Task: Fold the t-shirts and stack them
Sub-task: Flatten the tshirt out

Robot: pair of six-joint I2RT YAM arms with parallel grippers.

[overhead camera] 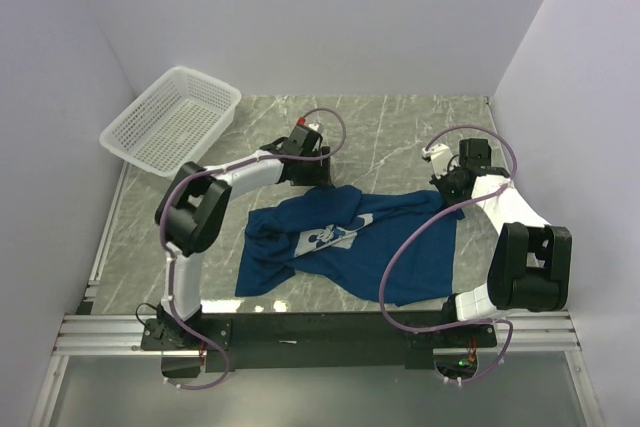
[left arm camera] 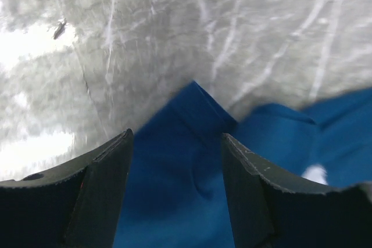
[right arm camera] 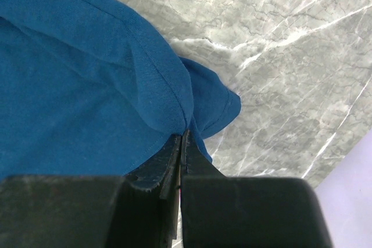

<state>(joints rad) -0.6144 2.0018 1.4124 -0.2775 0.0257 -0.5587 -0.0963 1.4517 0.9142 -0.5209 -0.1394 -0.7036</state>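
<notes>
One dark blue t-shirt (overhead camera: 400, 247) lies rumpled in the middle of the marble table (overhead camera: 390, 127), its pale print (overhead camera: 325, 238) facing up. My left gripper (overhead camera: 320, 169) hangs over the shirt's far edge. In the left wrist view that gripper (left arm camera: 175, 139) is open, and a pointed fold of the t-shirt (left arm camera: 192, 114) lies loose beneath the gap between its fingers (left arm camera: 102, 184). My right gripper (overhead camera: 448, 185) sits at the shirt's far right corner. In the right wrist view this gripper (right arm camera: 182, 136) is shut, pinching a hemmed edge of the t-shirt (right arm camera: 87, 97).
A white mesh basket (overhead camera: 170, 120) stands tilted at the back left, against the left wall. White walls close in the table on three sides. The black rail (overhead camera: 320, 327) with the arm bases runs along the near edge.
</notes>
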